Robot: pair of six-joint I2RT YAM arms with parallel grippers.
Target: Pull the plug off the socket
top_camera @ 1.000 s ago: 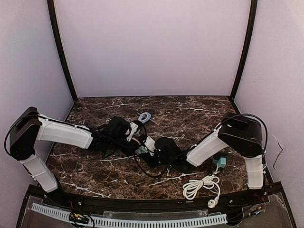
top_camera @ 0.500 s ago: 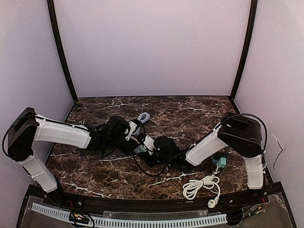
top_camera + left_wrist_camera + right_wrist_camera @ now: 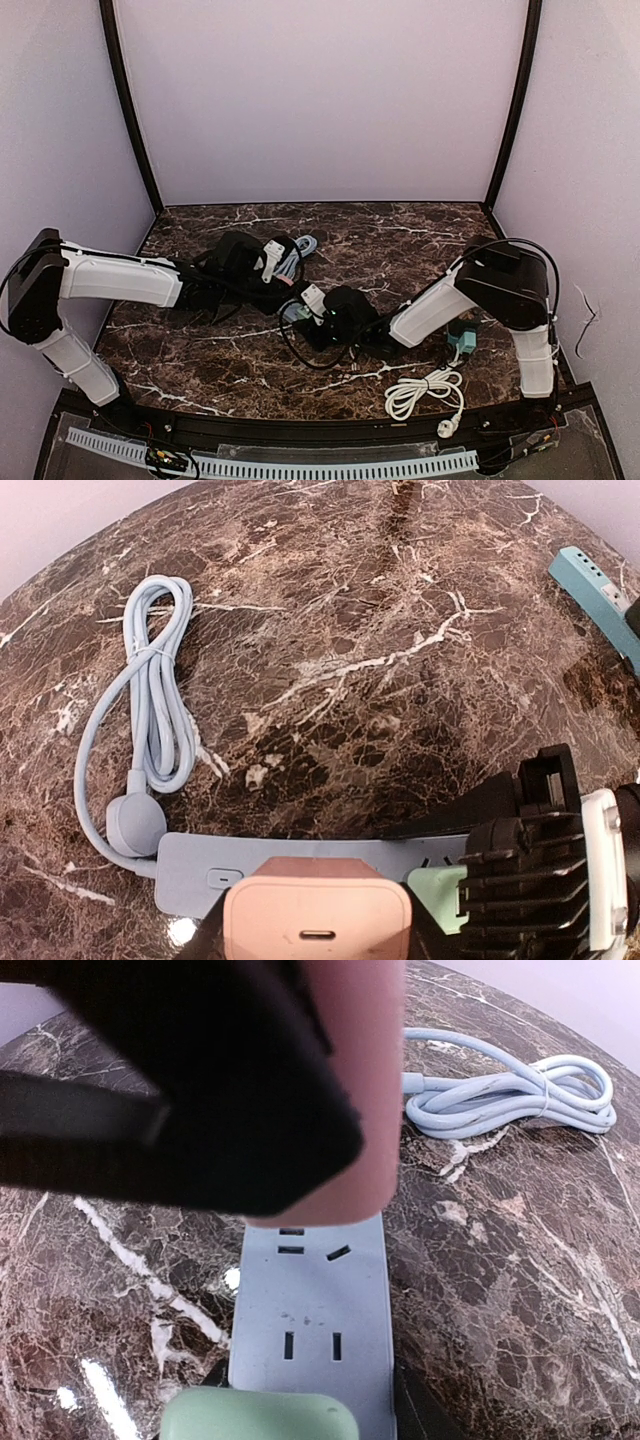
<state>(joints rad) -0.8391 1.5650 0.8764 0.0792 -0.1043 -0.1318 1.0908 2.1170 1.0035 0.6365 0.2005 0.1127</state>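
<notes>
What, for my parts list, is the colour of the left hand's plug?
The plug is pale pink, clearest in the left wrist view.

On my overhead feed, the dark brown white-veined marble table (image 3: pixel 400 235) fills the middle. The left gripper (image 3: pixel 288 272) and right gripper (image 3: pixel 303 312) sit close together near centre, jaws too dark to read. A coiled pale blue cable (image 3: pixel 304 245) lies just above them. A small teal block (image 3: pixel 462 340) and a coiled white cord (image 3: pixel 422 392) sit lower right.
</notes>
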